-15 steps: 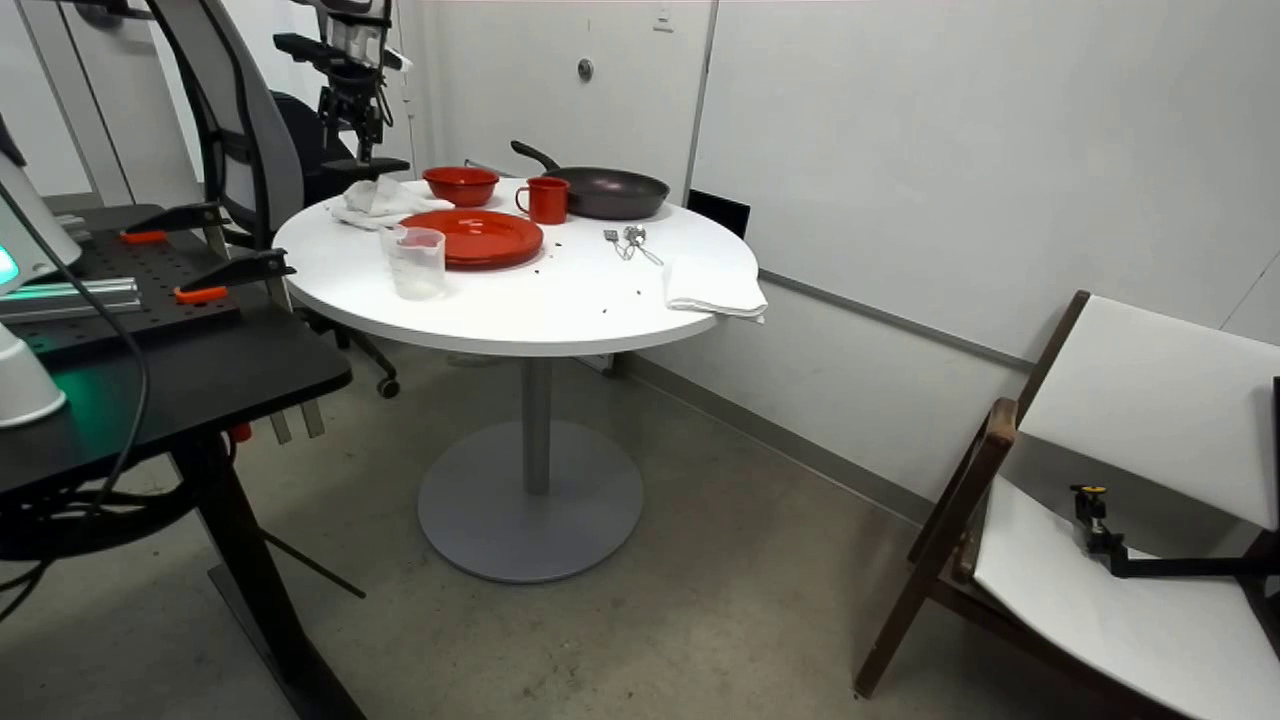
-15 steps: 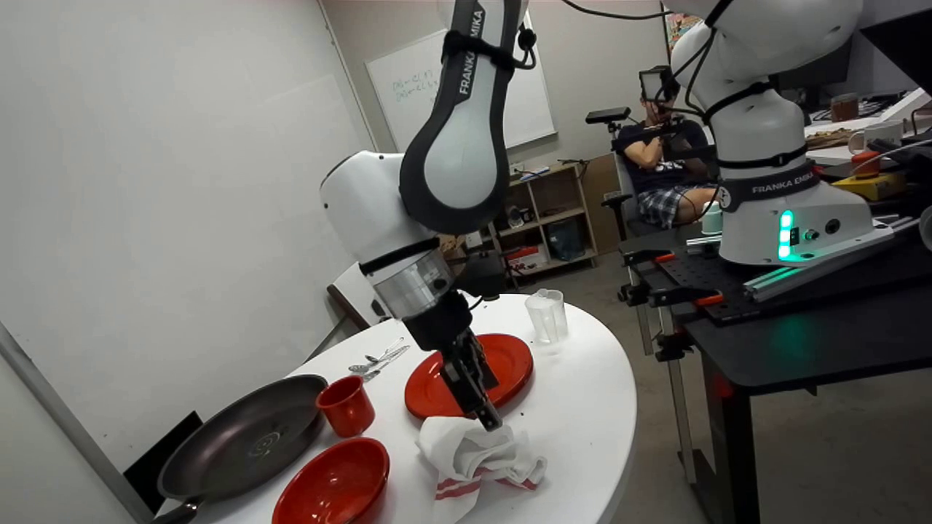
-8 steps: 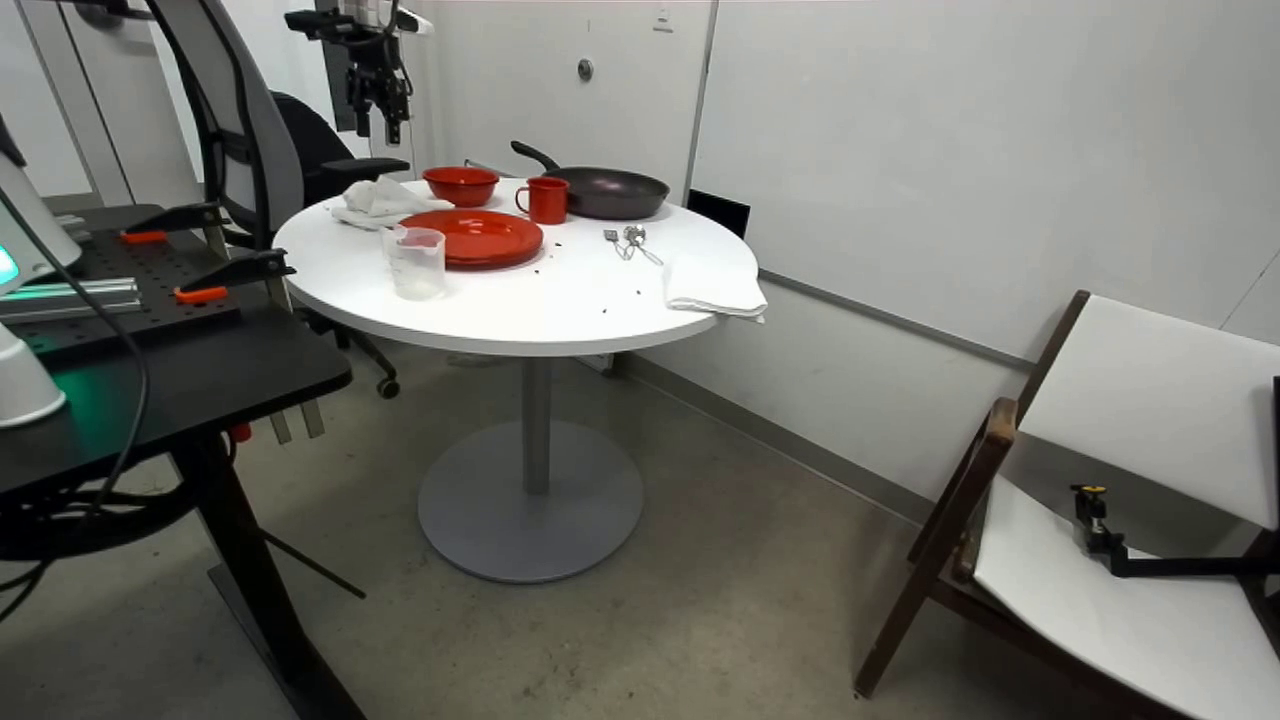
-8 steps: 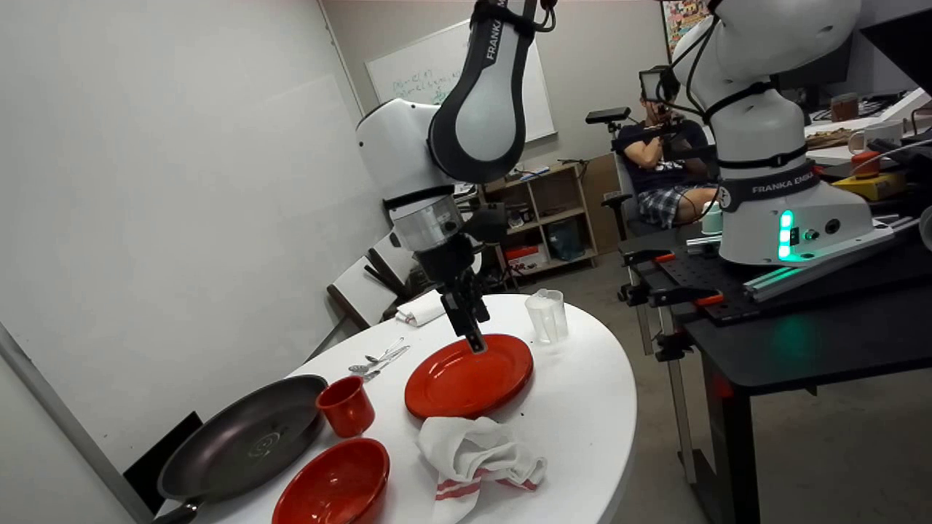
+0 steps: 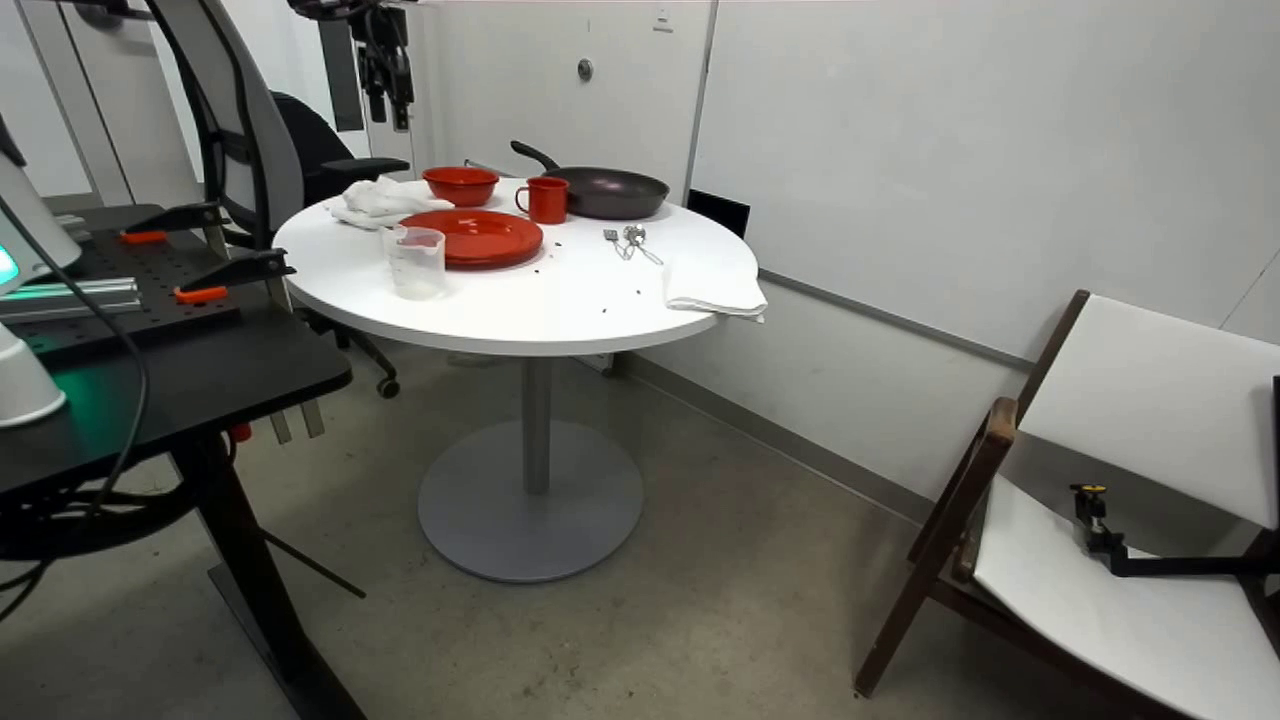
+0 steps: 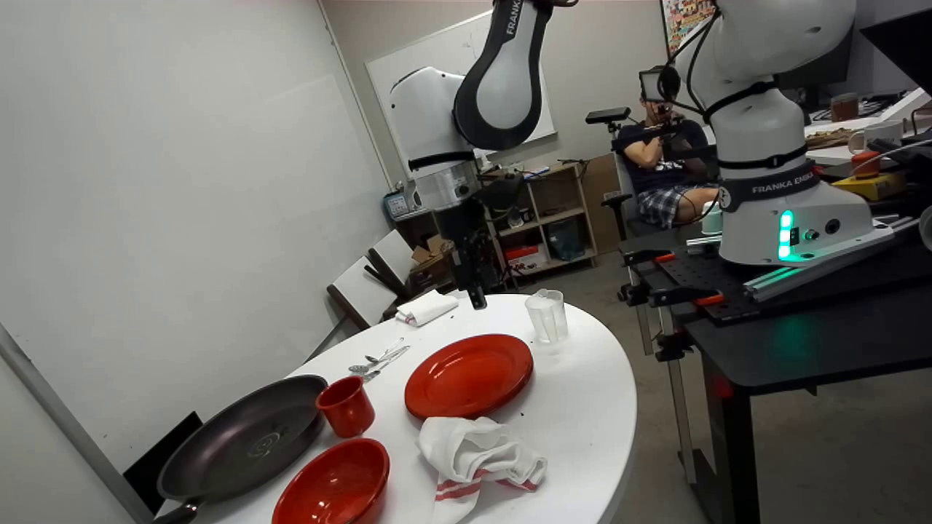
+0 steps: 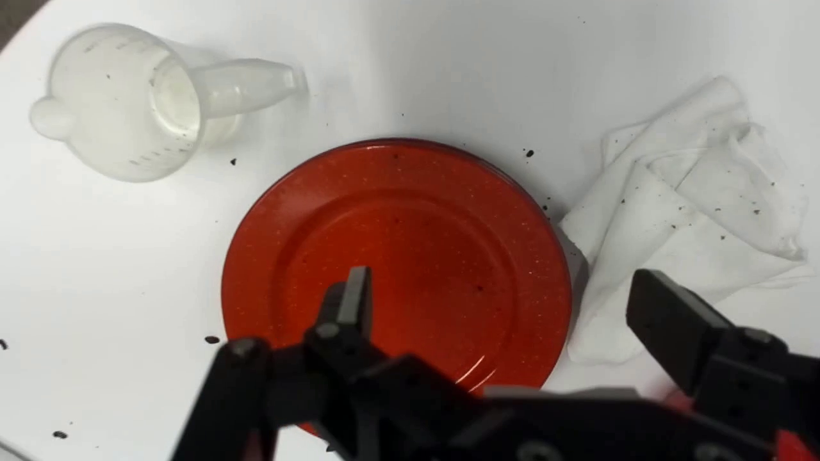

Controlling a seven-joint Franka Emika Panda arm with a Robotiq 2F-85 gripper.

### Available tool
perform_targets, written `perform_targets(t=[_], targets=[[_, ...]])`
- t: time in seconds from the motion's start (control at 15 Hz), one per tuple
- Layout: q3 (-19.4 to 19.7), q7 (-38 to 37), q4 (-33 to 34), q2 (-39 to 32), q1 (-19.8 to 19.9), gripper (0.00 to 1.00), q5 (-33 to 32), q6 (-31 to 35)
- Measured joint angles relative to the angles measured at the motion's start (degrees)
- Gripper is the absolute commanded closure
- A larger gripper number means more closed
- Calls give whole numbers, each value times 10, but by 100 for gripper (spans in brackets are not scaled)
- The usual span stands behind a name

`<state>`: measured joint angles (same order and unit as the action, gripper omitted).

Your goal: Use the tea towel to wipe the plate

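Red mug (image 6: 348, 412) stands between plate (image 6: 469, 375) and frying pan (image 6: 244, 437).

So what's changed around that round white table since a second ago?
The gripper has risen away from the table, shifting up in both exterior views; its jaws stand open, and nothing was visibly grabbed or released. The crumpled tea towel, red plate, mug, bowl and pan stayed put.
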<state>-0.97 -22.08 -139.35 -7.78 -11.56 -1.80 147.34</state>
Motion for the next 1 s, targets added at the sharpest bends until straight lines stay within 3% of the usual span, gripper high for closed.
perform_targets(t=[1.0], targets=[[-17, -12, -95, 106, 37, 0, -1, 59]])
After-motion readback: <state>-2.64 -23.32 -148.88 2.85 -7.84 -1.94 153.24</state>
